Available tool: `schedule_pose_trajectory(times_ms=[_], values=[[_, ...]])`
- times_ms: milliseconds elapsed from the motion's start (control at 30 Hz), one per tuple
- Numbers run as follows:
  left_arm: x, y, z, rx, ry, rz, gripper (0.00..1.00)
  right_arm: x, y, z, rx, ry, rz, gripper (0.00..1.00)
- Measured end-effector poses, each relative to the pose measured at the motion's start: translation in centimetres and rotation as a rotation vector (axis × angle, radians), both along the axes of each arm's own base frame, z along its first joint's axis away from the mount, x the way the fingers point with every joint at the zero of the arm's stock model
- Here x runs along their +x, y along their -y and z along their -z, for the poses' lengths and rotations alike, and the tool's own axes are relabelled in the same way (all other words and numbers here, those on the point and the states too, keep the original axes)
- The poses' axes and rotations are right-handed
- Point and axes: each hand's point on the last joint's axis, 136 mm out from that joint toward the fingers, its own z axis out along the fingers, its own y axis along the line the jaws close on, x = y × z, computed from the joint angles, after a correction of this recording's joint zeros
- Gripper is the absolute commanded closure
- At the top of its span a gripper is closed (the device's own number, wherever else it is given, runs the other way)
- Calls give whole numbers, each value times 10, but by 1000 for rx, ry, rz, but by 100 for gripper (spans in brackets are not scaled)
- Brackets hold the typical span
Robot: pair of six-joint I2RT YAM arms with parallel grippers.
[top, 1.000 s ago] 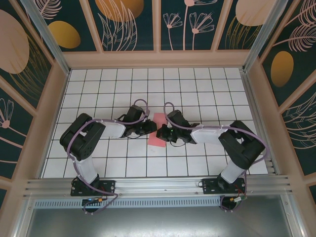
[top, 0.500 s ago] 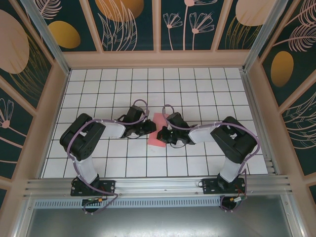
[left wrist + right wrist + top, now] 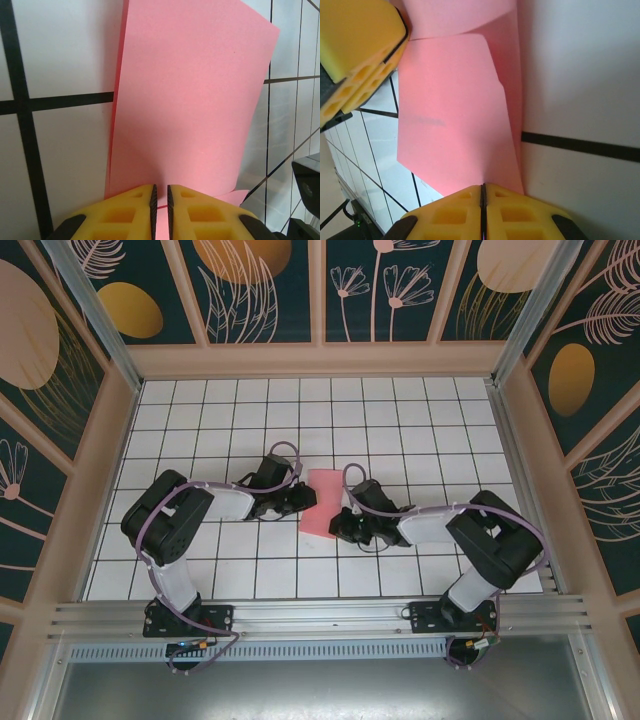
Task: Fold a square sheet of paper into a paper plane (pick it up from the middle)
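Although the square sheet of paper seems to have only 1 fold, the left gripper and right gripper each press down on it; most folds remain.

Left arm and right arm: folded low, elbows outward, wrists converging. Left gripper: fingers slightly apart, resting on the square sheet of paper. Right gripper: fingers pressed together.
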Motion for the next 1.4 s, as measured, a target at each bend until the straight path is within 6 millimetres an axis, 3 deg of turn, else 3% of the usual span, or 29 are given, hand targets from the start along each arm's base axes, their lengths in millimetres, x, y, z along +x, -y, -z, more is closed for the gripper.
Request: schedule_pose_trajectory(times_ms=[133,367,567,767,1000,1133,1267,1400], values=[[0,0,-1,-3,2,2,80,1,-3,-4,-6,-2,-7,88],[0,-6,-7,34,12,-17,69,18,-8,-31,-4,80,16,88],[3,-8,-45,8,83,-27,65,16,8,-46,-7,136,60,92],[-1,5,-81,-93,139,26,68,6,18,-35,-25,108,61,94],[-22,22,-85,-137,126,117,65,6,16,-31,-17,94,66,95],[-21,16,-83,-113,134,90,63,6,15,-29,-19,89,68,95],[-21,6,-110,-130,216,49,65,6,16,-21,-34,75,68,96],[-26,26,-123,-183,235,123,66,6,16,-18,-40,68,71,97]])
